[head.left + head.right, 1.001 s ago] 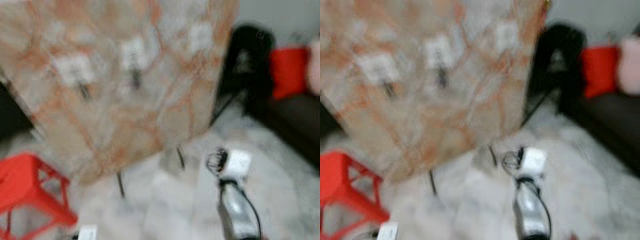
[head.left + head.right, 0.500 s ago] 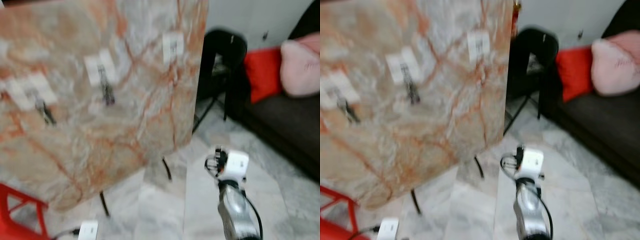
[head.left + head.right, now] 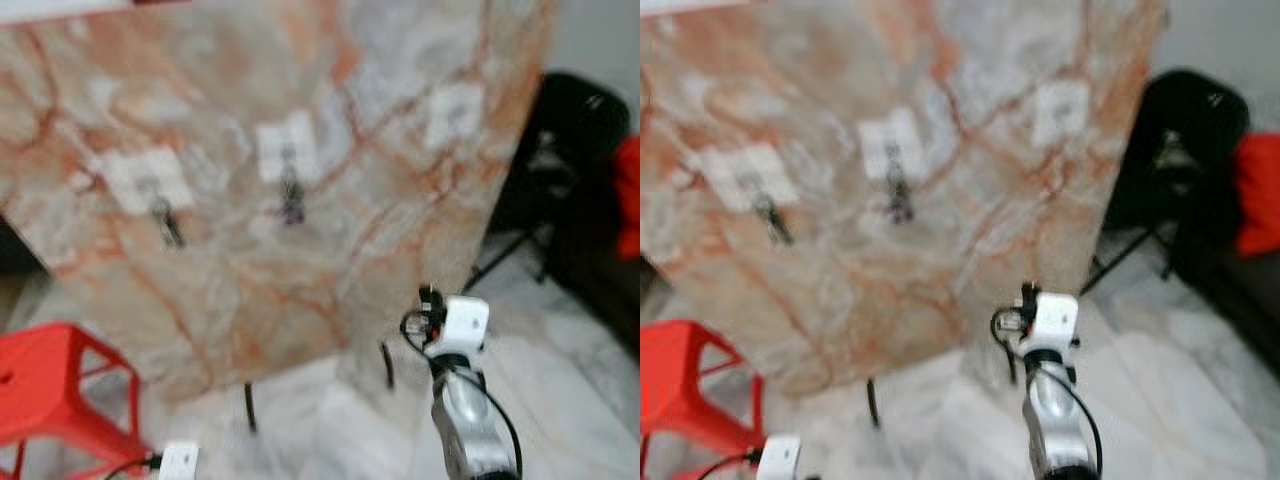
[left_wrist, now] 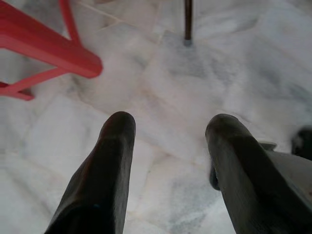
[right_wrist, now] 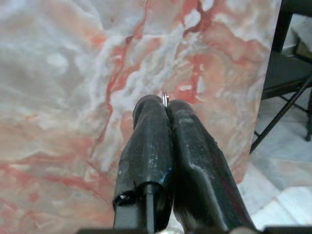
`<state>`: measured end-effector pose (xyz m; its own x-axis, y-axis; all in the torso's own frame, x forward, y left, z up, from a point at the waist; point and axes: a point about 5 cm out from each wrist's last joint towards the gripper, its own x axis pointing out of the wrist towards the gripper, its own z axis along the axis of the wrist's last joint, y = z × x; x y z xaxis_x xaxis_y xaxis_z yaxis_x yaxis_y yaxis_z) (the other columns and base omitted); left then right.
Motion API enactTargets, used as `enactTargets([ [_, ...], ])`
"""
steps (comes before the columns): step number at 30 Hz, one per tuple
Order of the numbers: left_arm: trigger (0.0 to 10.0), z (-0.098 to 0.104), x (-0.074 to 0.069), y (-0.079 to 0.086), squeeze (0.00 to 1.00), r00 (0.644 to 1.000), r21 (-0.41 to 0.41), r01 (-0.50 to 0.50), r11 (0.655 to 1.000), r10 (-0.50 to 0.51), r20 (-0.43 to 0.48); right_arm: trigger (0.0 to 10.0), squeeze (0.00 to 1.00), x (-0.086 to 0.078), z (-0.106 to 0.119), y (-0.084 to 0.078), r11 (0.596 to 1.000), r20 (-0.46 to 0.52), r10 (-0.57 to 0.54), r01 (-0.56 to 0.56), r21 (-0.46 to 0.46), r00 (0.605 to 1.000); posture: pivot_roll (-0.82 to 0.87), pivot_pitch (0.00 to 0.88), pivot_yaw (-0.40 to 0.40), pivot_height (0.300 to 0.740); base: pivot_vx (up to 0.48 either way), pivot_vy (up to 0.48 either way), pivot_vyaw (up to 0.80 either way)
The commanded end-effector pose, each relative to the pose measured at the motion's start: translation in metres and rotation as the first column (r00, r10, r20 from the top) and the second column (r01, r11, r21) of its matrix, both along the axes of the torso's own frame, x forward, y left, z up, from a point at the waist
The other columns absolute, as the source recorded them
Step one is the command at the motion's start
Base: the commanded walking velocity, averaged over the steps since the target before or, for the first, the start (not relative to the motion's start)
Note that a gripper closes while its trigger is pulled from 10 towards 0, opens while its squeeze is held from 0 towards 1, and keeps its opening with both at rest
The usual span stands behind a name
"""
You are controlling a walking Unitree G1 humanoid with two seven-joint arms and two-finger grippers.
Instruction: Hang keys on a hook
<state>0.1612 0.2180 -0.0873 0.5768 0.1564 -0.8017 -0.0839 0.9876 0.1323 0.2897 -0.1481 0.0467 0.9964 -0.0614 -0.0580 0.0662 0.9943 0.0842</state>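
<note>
A tall marble-patterned board (image 3: 300, 160) stands ahead with three white plates across it. Keys hang from the left plate (image 3: 167, 222) and the middle plate (image 3: 290, 195); the right plate (image 3: 452, 112) is too blurred to make out a hook. My right arm (image 3: 455, 340) is raised in front of the board's lower right corner. In the right wrist view my right gripper (image 5: 165, 105) is shut, with a thin metal key ring (image 5: 165, 99) poking out at its tips, close to the marble face. My left gripper (image 4: 170, 124) hangs open over the floor.
A red stool (image 3: 50, 385) stands at the lower left, its leg (image 4: 44, 46) near my left gripper. A black folding chair (image 3: 565, 150) and a red cushion (image 3: 630, 190) are to the right of the board. The board rests on thin black legs (image 3: 250, 408) on a pale marble floor.
The whole picture has swung, so the camera moved: the board now sits further right and the stool shows more. My right arm holds about the same place in view.
</note>
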Motion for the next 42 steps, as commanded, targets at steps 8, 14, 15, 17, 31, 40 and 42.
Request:
enactTargets([
  [8,10.0,-0.001,-0.002,-0.001,0.00,1.000,-0.003,0.022,1.000,-0.022,-0.013,10.0,0.00,0.001,-0.003,-0.015,0.996,-0.029,-0.085,0.085,0.019,0.996,0.00,0.005,0.017,0.740,0.282,0.000,0.00],
  [14,10.0,-0.001,-0.002,0.000,0.00,1.000,-0.001,0.025,1.000,-0.025,-0.015,10.0,0.00,0.001,-0.003,-0.015,0.996,-0.034,-0.088,0.089,0.026,0.996,-0.01,0.000,0.023,0.740,0.278,0.000,-0.11],
  [15,10.0,-0.001,-0.002,0.000,0.00,1.000,-0.001,0.025,1.000,-0.025,-0.015,10.0,0.00,0.001,-0.003,-0.015,0.996,-0.034,-0.088,0.089,0.026,0.996,-0.01,0.000,0.023,0.740,0.277,0.000,-0.69],
  [17,10.0,-0.001,-0.003,0.000,0.00,1.000,0.000,0.027,1.000,-0.027,-0.015,10.0,0.00,0.001,-0.003,-0.015,0.995,-0.035,-0.090,0.091,0.031,0.995,-0.01,0.000,0.023,0.740,0.274,0.000,-0.79],
  [31,10.0,-0.001,-0.003,0.001,0.00,1.000,0.002,0.027,1.000,-0.027,-0.014,10.0,0.00,0.006,0.002,-0.014,0.995,-0.011,-0.099,0.099,0.014,0.995,0.00,0.000,0.026,0.740,0.019,0.000,-0.09],
  [40,10.0,0.000,-0.002,0.002,0.00,1.000,0.002,0.026,1.000,-0.025,-0.013,10.0,0.00,0.020,0.013,-0.017,0.993,0.019,-0.120,0.120,0.000,0.993,0.00,0.000,0.031,0.740,0.000,0.000,0.00],
  [42,10.0,0.000,-0.001,0.002,0.00,1.000,0.003,0.024,1.000,-0.024,-0.011,10.0,0.00,0.027,0.021,-0.021,0.986,0.043,-0.162,0.164,-0.036,0.986,0.00,0.004,0.037,0.740,0.000,0.000,0.00],
])
